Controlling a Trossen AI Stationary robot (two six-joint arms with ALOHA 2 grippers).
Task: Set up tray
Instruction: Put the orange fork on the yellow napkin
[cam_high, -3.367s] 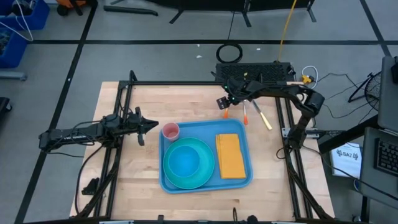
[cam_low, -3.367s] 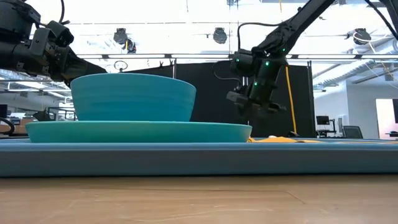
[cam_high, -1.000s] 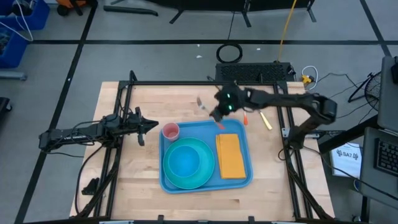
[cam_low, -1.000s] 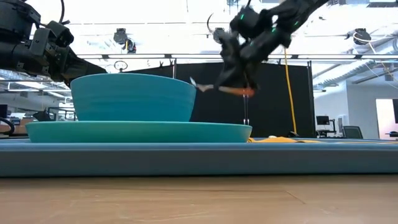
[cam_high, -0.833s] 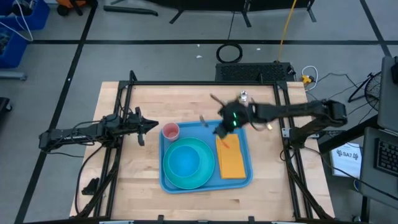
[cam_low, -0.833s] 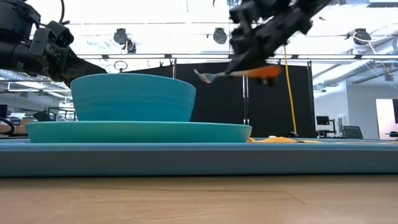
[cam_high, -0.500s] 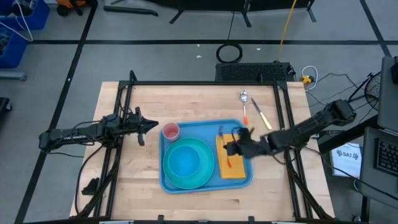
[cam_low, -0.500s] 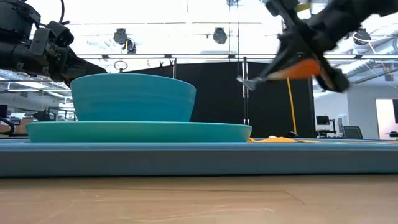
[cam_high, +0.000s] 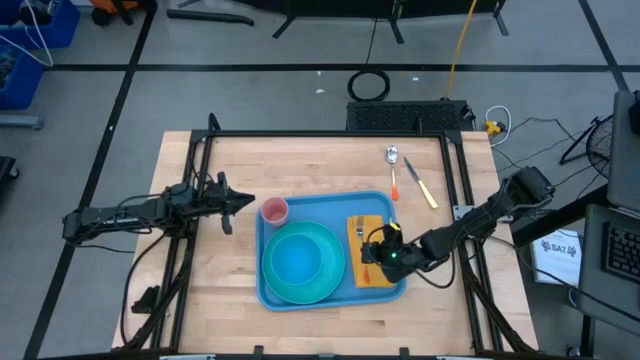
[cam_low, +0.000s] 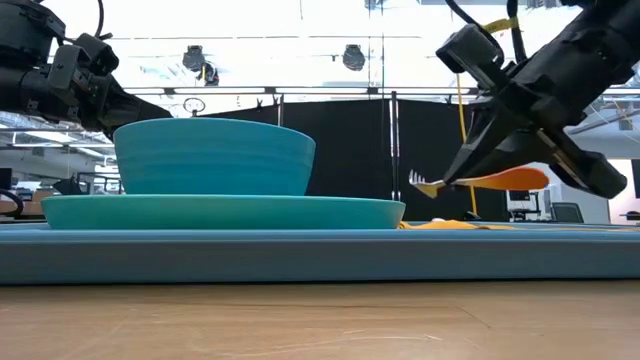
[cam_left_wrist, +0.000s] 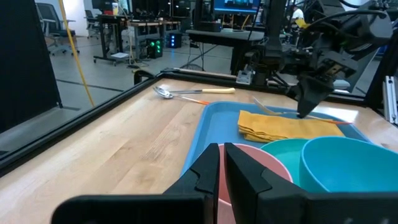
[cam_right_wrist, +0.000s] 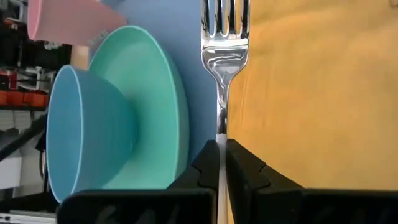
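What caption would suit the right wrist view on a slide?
Right gripper fingers shut on an orange-handled fork, held over the yellow napkin on the blue tray.

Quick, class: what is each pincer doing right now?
Left pincer: closed, holding nothing, beside the tray.
Right pincer: closed on the fork.

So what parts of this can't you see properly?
- Pink cup: in the low view the bowl and plate block it completely.
- Napkin: in the low view only a sliver shows over the tray rim.
- Fork: its orange handle is hidden in the right wrist view by the right gripper.
- Spoon and knife beside the tray: too small in the high view for detail.
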